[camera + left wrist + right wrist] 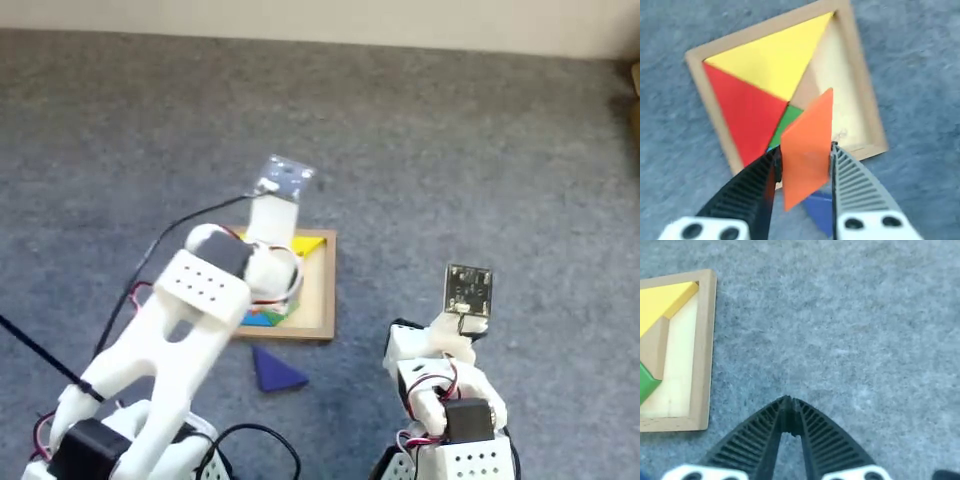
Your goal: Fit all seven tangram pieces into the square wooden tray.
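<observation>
Now my left gripper is closed on the flat orange parallelogram piece, above the square wooden tray; its long axis points to the tray's bare part ahead. My right gripper, beside the tray, is closed and empty.

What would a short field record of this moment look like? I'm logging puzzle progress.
left gripper: shut on orange piece, over wooden tray
right gripper: shut, over carpet beside the tray
seen in tray: yellow piece, red piece, green piece
outside tray: blue piece, on carpet
</observation>
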